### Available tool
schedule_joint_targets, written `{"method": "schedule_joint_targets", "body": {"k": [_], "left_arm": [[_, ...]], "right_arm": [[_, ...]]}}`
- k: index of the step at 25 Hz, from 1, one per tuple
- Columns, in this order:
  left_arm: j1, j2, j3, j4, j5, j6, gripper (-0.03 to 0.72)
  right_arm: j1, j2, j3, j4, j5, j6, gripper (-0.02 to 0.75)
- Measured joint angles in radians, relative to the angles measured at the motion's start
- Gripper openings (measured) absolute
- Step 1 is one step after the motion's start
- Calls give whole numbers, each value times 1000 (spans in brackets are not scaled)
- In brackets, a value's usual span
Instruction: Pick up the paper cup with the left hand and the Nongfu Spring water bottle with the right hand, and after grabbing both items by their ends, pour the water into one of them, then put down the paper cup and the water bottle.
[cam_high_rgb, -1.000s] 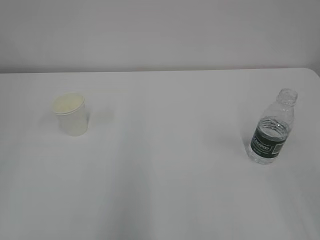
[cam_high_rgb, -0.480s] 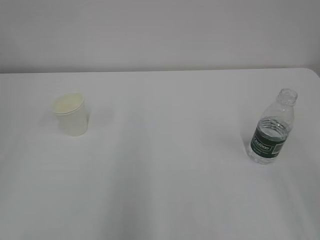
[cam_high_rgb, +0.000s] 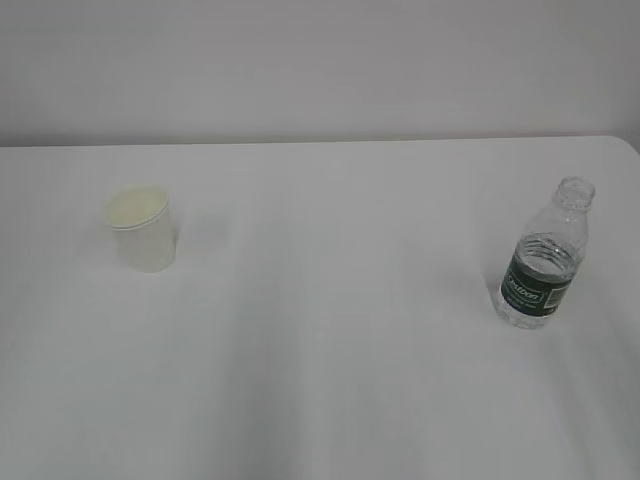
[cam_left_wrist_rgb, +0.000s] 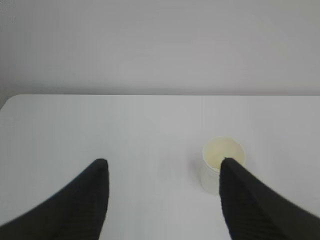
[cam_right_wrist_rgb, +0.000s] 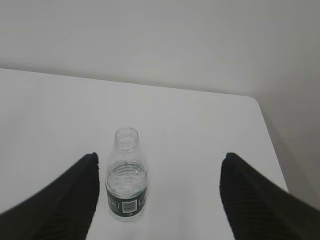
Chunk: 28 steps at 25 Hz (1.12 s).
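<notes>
A white table (cam_high_rgb: 320, 380) is seen before a plain pale wall (cam_high_rgb: 320, 60). On the left part of the table, in the exterior view, the paper cup (cam_high_rgb: 143, 230) is placed upright, with its pale yellow inside visible from above. On the right part, well apart from the cup, the water bottle (cam_high_rgb: 544, 254) is standing upright without a cap. A dark green label with white letters is wrapped around its lower body, and the water (cam_high_rgb: 545, 262) is seen inside up to about the shoulder of the bottle. No arm is seen in this view.

In the left wrist view, the left gripper (cam_left_wrist_rgb: 162, 172) is held spread open with nothing between its two black fingers (cam_left_wrist_rgb: 90, 200). The cup (cam_left_wrist_rgb: 223, 162) is seen beyond it on the table, and it is partly covered by the tip of the finger on the right side of the picture. That finger does not touch the cup.

In the right wrist view, the right gripper (cam_right_wrist_rgb: 159, 165) is also spread wide and nothing is grasped. The bottle (cam_right_wrist_rgb: 126, 175) is seen standing on the table just beside the finger on the left side of the picture, not in the middle of the gap. The round open mouth of the bottle is clearly shown.
</notes>
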Motion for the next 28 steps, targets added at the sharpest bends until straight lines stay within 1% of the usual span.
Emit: {"method": "schedule_joint_targets", "body": {"k": [14,20,28], "left_arm": [[0,59,0,20,-127,0,494],[0,136,0,28,-168,0,494],[0,263,0,36,-278,0,494]], "right_arm": [[0,221,0,-10,-211,-19,573],[0,295,0,-31,-283,-51,573],[0,378,0,-53,-389,-54,573]]}}
